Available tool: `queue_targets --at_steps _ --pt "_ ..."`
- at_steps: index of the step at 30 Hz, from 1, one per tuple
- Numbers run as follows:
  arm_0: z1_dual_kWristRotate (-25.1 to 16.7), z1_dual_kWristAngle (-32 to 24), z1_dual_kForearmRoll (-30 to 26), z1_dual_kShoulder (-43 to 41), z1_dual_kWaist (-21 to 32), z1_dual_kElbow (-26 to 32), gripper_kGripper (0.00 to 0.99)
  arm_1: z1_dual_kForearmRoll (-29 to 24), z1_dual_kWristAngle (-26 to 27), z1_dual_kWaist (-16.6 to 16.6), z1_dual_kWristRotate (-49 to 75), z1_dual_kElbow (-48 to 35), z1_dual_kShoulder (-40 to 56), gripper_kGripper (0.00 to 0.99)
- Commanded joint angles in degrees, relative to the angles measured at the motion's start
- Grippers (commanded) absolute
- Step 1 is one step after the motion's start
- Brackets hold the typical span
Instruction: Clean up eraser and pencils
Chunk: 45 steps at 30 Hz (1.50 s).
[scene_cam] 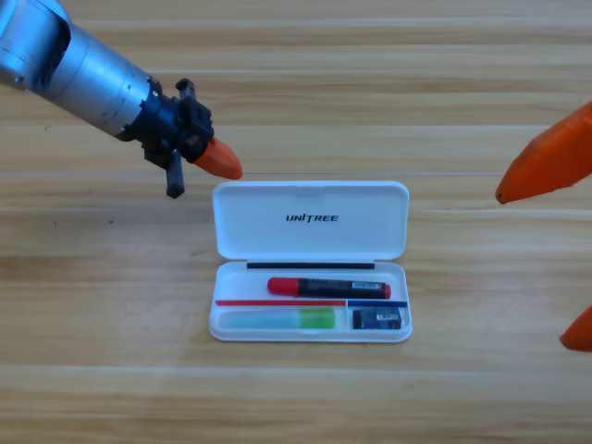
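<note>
Looks like everything's already in the white case (310, 264) mid-worktop, red-capped pen (328, 288) far, green-ended pen (277, 320) near with eraser (379, 319) right, so the left gripper (219, 160), jaws seemingly closed on nothing, should just nudge the lid (310, 220) down squarely from its far edge, while right gripper (546, 166) waits wide open.

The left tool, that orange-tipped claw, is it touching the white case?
Apart. The high view shows bare wood between the left tool and the lid of the white case.

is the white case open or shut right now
Open: the white case has its lid folded back flat, showing the eraser and both pencils inside.
</note>
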State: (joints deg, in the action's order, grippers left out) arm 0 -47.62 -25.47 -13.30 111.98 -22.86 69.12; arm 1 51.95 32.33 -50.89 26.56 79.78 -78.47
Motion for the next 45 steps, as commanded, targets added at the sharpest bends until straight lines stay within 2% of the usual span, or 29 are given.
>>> queue_targets --at_steps 1,11,29,45 --pt "0.34 0.59 0.56 3.07 -1.05 -1.27 0.0 -0.8 0.54 -0.79 -0.63 -1.29 0.69 0.931" --pt "-0.19 0.59 -1.38 2.45 -1.75 -1.27 0.0 -0.8 0.54 -0.79 -0.8 -1.12 0.51 0.931" --pt "-0.54 1.12 -7.0 1.93 -7.64 -1.36 0.0 -0.8 0.54 -0.79 -0.89 -1.03 0.42 0.931" --pt "-0.63 2.18 -7.18 0.43 -11.07 -3.82 0.0 -0.8 0.71 -0.79 -1.07 -1.03 0.34 0.931"
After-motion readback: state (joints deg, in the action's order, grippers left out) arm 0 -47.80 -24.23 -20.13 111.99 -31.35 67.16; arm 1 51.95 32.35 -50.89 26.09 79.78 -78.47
